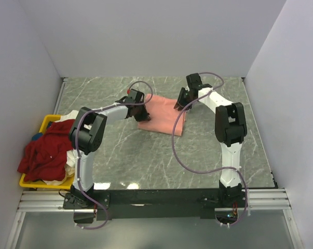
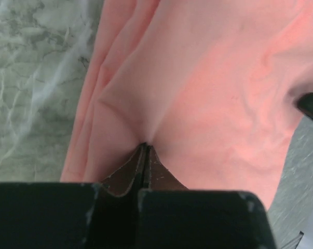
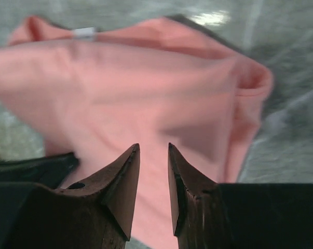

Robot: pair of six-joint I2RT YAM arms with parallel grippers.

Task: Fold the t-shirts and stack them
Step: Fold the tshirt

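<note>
Your left gripper (image 2: 145, 148) has its jaws pressed together on a pinch of the salmon-pink t-shirt (image 2: 208, 93), the cloth puckering at their tips. Your right gripper (image 3: 153, 153) holds its jaws a narrow gap apart over the same shirt with nothing between them, and you cannot tell whether the tips touch the cloth. That shirt lies partly folded at the far middle of the grey marbled surface (image 1: 146, 155), the dark red t-shirt (image 1: 44, 150) and white t-shirt (image 1: 69, 161) sit heaped in the yellow bin (image 1: 47, 122) at its left edge, and plain pale walls (image 1: 146, 36) close it in on three sides.
</note>
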